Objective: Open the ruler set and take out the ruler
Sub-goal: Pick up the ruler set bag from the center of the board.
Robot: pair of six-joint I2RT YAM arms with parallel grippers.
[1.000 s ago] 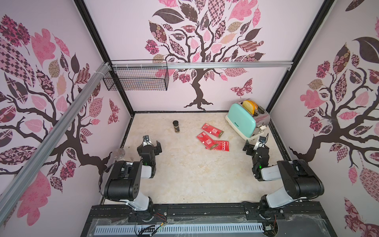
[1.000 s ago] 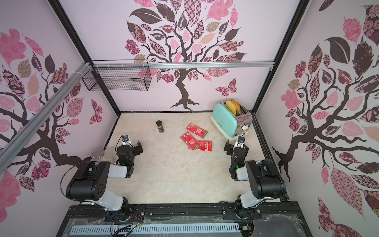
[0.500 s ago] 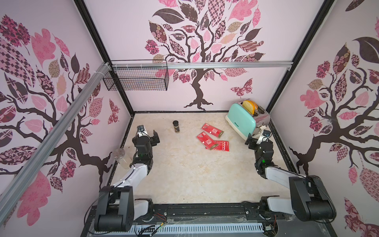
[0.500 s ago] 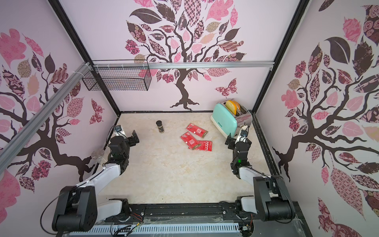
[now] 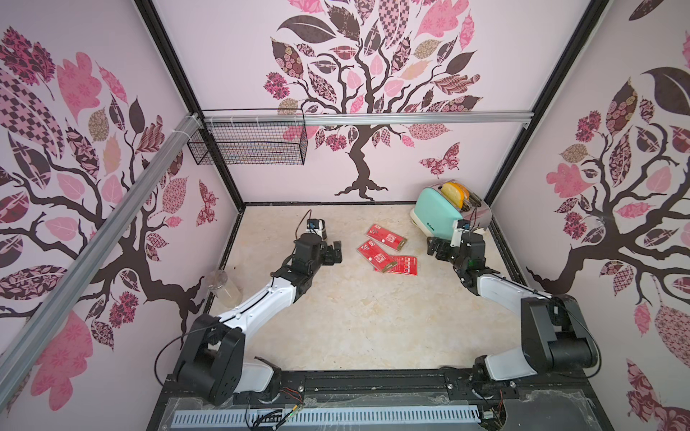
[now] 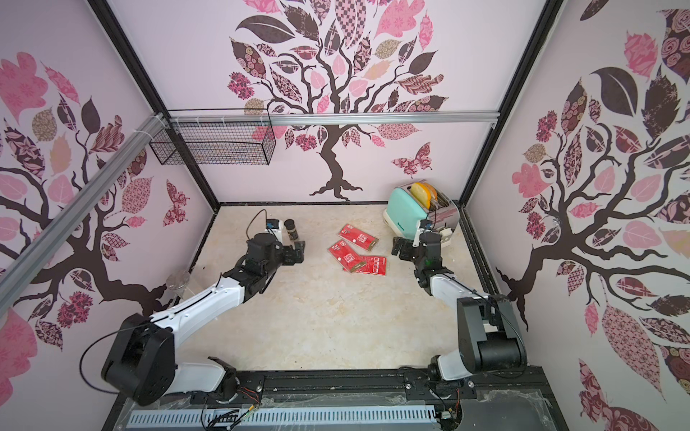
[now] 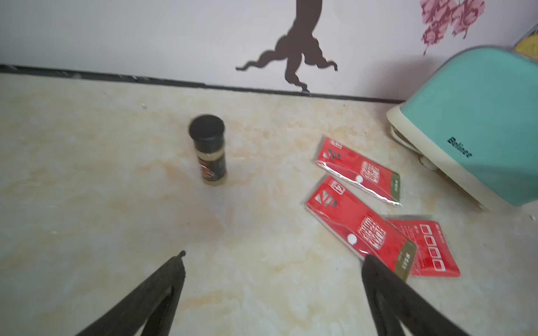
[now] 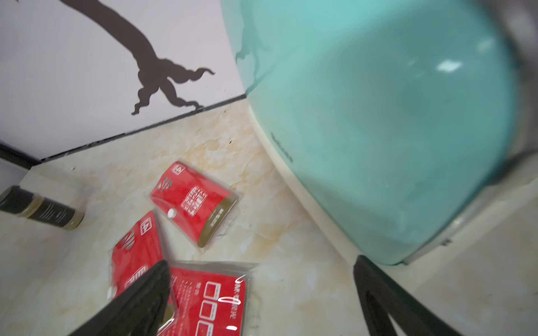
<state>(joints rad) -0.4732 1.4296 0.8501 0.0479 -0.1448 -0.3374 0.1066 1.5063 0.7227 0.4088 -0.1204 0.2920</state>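
We see a cream tabletop (image 6: 336, 317) bearing three red packets (image 6: 347, 255) mid-frame, a spice jar (image 6: 291, 229) to their left, a toaster (image 6: 407, 212) upper right, and a clear cup (image 6: 178, 284) far left.

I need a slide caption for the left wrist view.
Open left tool faces three red ruler sets, a black-capped spice jar and a teal toaster.
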